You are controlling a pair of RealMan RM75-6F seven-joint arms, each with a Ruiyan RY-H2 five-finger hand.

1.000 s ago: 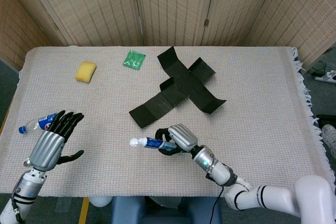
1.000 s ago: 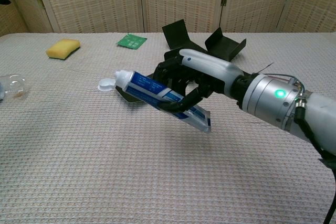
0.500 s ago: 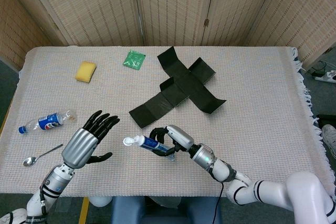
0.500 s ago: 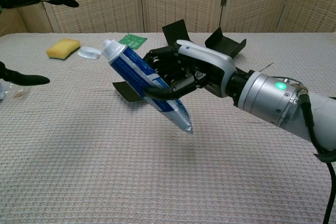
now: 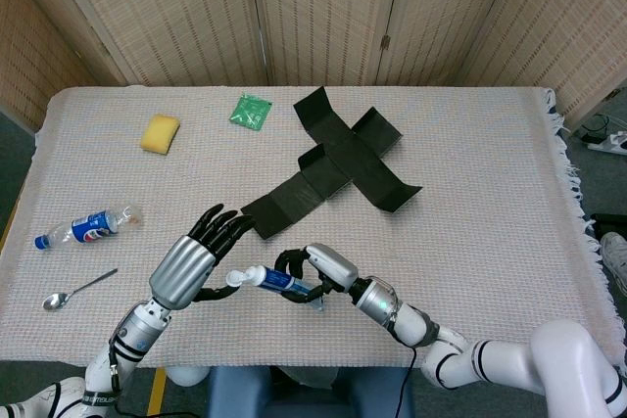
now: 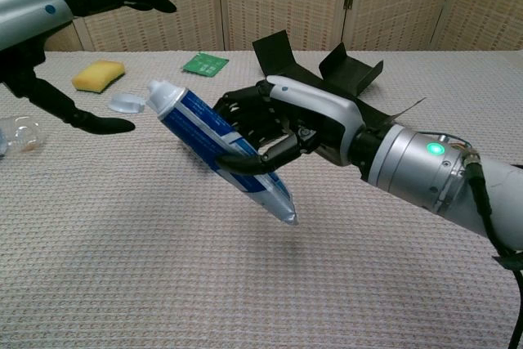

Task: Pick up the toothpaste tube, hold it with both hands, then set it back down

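**Toothpaste tube held above the table by the right hand, left hand open beside its cap**

A blue and white toothpaste tube (image 6: 214, 149) is held in the air above the cloth-covered table (image 5: 490, 193), near the front edge. It is tilted, with the white cap end raised toward the left and the crimped end pointing down to the right. The tube's middle is gripped by the right hand (image 6: 282, 124), whose dark fingers are wrapped around it. The left hand (image 5: 191, 266) is seen just beside the cap end, fingers spread apart and holding nothing; whether it touches the tube cannot be told. Farther back, a flattened black box (image 5: 333, 159), a green packet (image 5: 251, 110) and a yellow sponge (image 5: 160, 133) are laid out. At the left edge, a plastic bottle (image 5: 86, 226) and a spoon (image 5: 76, 289) are seen.
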